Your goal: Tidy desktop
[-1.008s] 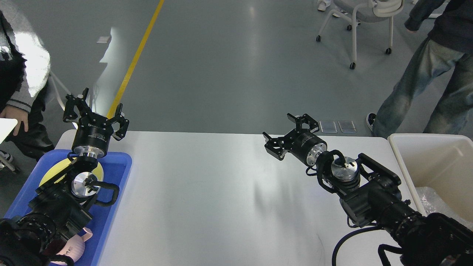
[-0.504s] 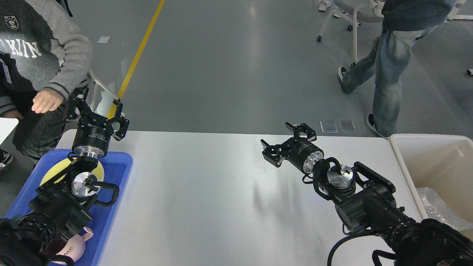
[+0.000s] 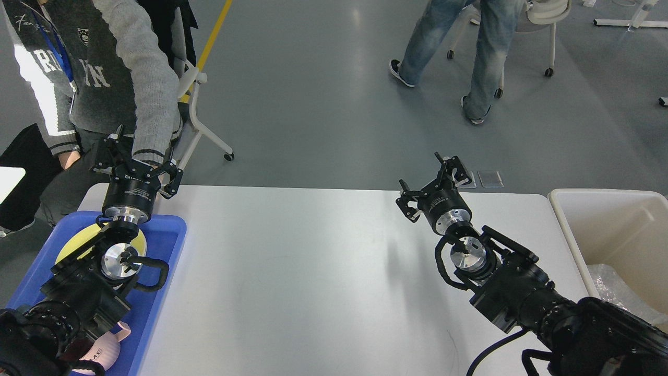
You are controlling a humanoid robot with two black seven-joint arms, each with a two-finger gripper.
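The desktop [image 3: 292, 271] is a large matte white tabletop filling the lower view; its middle is bare. My left gripper [image 3: 136, 161] is open and empty, held above the table's far left corner, over the back of the blue tray [image 3: 162, 245]. My right gripper [image 3: 432, 180] is open and empty, raised near the table's far edge right of centre. A yellow plate [image 3: 78, 245] lies in the tray, partly hidden by my left arm. A pink object [image 3: 107, 350] lies at the tray's near end.
A cream-white bin [image 3: 616, 230] stands at the table's right edge with clear plastic [image 3: 616, 292] inside. A person in a grey sweater [image 3: 104, 78] sits right behind the left gripper. Another person [image 3: 469, 47] walks by a wheeled chair at the back.
My right gripper has shifted a little to the right, now pointing more toward the far edge. The left arm has not moved. The sweater person moved closer; the jeans person walked left.
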